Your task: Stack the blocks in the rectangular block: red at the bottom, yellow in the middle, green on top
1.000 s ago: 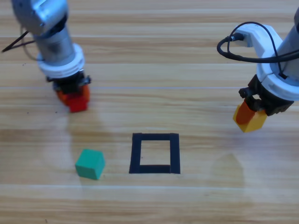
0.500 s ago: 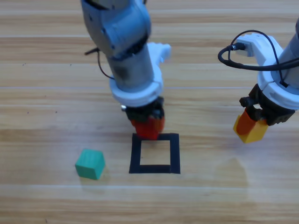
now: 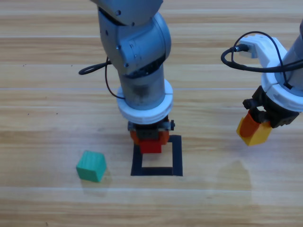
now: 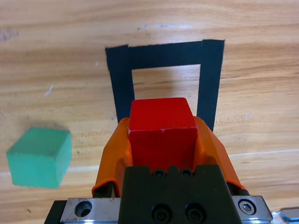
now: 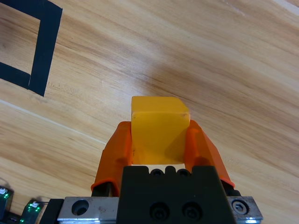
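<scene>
High view: left hand (image 3: 149,141) clamps red (image 3: 151,146) over the rectangular block's (image 3: 177,156) top edge.

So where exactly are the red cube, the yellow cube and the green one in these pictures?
red cube (image 4: 162,126), left wrist view, on its front face between the orange jaws.
yellow cube (image 5: 158,135), right wrist view, on its front face.
green cube (image 3: 91,166), high view, on its top face.

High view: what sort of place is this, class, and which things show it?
Probably a robotics test bench: a plain wooden table, a black tape square outline, and two orange-jawed grippers, the left gripper clamping a red cube, the right gripper a yellow cube.
</scene>
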Available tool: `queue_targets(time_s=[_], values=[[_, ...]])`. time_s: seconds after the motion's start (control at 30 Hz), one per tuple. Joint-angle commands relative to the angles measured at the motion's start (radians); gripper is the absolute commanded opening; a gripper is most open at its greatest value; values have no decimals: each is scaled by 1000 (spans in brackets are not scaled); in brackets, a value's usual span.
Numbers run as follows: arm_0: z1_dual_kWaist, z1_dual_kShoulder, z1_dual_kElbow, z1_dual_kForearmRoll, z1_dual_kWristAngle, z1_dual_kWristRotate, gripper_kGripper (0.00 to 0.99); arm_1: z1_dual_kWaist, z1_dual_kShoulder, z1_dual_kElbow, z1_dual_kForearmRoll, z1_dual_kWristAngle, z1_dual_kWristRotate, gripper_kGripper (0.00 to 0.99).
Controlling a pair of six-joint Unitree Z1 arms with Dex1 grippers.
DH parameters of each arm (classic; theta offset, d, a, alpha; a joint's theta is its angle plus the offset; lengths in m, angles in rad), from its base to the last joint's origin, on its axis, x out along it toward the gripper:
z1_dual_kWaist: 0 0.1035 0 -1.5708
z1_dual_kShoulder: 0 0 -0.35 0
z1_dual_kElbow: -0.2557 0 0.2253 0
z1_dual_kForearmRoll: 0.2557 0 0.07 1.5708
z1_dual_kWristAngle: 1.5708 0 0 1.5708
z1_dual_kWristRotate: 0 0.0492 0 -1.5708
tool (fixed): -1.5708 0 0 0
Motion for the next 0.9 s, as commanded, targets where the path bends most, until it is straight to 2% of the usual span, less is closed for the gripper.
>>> queue_targets(time_s=[0.03,0.9], values=[[-39,20,-15,28,12,-48,44,13,-15,27,14,15,3,0],[-58,127,-75,30,33,-44,52,13,-15,30,14,-16,0,0]])
